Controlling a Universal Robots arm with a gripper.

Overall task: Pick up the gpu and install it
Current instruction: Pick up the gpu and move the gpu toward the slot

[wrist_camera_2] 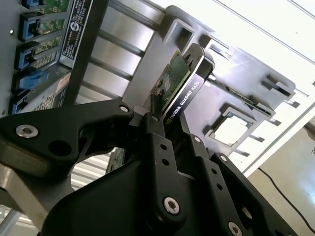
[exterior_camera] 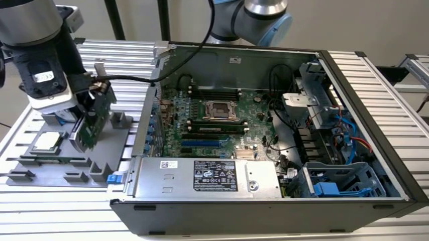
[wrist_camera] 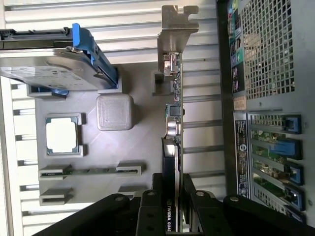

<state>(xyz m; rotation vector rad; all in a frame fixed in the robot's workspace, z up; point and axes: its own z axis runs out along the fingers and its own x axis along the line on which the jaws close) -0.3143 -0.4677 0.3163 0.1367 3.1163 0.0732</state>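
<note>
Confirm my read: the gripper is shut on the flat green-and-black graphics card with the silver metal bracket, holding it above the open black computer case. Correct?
Not quite. The gripper is shut on the flat green-and-black graphics card, but the exterior view shows it holding the card above the grey plastic parts tray, to the left of the open black computer case.

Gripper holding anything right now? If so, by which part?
Yes. The gripper is shut on the gpu, pinching it across its two flat faces around the middle of its length.
</note>
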